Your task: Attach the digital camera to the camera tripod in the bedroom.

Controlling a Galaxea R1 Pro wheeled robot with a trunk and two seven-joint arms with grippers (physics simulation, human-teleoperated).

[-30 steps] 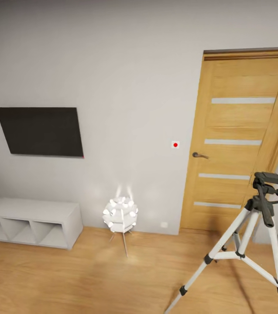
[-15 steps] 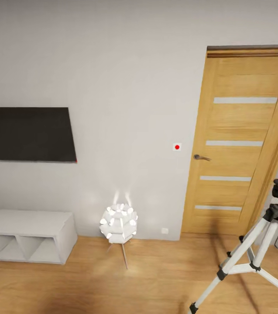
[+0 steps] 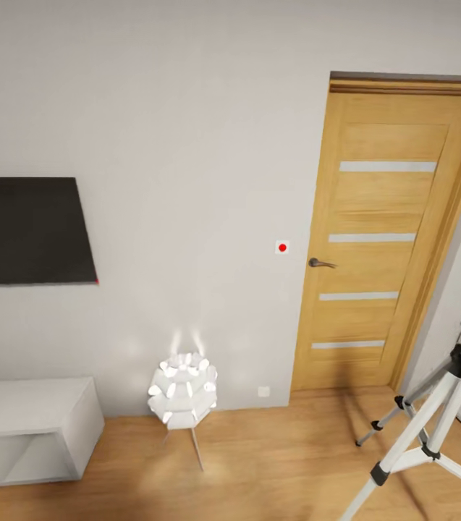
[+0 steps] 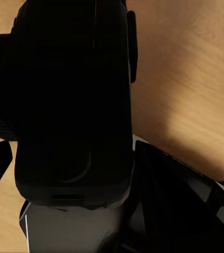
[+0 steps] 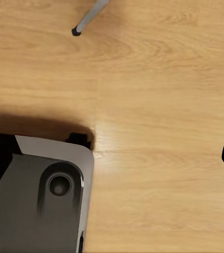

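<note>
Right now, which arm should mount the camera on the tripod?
Probably the left. Its wrist view shows the digital camera close against that end effector, apparently already held. The camera tripod stands at the head view's right edge, not yet within reach.

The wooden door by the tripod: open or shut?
Shut. The wooden door sits flush in its frame, with no gap showing beside the handle.

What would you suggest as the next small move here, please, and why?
Probably turn the base and head rightward to centre the camera tripod, which sits cut off at the head view's right edge. The left wrist view shows a black blocky object, likely the digital camera, close to the lens.
</note>
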